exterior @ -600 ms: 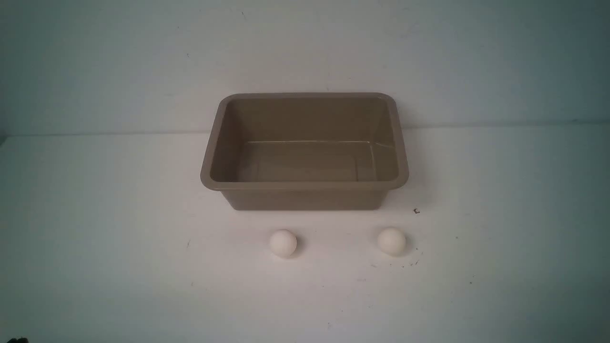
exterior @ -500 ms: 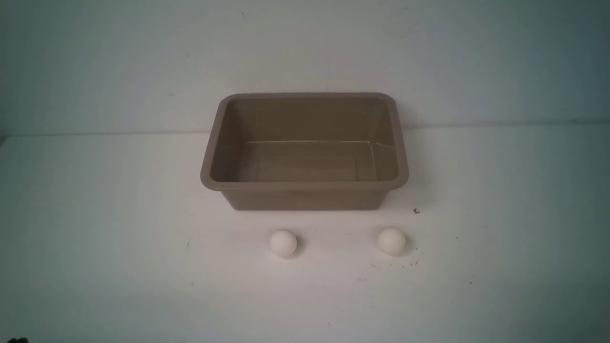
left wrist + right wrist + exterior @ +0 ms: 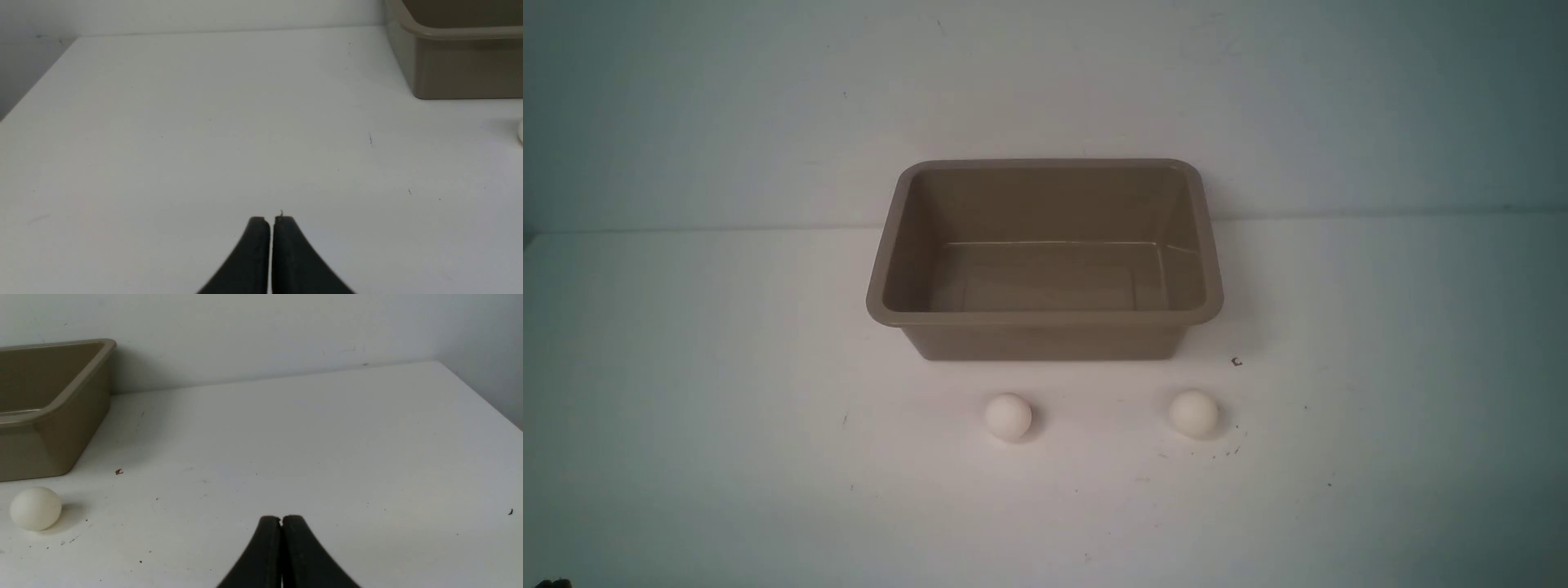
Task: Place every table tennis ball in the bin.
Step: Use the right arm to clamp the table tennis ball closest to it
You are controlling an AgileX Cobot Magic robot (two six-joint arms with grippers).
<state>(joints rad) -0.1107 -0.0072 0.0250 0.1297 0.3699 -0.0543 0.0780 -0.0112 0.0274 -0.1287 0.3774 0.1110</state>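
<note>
The taupe-brown bin [image 3: 1045,318] stands mid-table with nothing inside it. Two off-white table tennis balls lie on the table in front of it: the left ball [image 3: 1008,416] and the right ball [image 3: 1194,413]. Only the tip of my left gripper shows in the front view, at the bottom left corner. In the left wrist view my left gripper [image 3: 271,220] is shut and holds nothing; a corner of the bin [image 3: 457,65] lies ahead, and a sliver of a ball [image 3: 521,131] shows at the frame edge. My right gripper [image 3: 281,520] is shut and holds nothing; the right ball [image 3: 35,508] and the bin [image 3: 49,428] lie off to its side.
A white table [image 3: 727,408] runs back to a pale wall [image 3: 1045,82]. Its left edge [image 3: 36,81] and right edge [image 3: 482,396] show in the wrist views. Small dark specks [image 3: 1236,362] dot the surface near the right ball.
</note>
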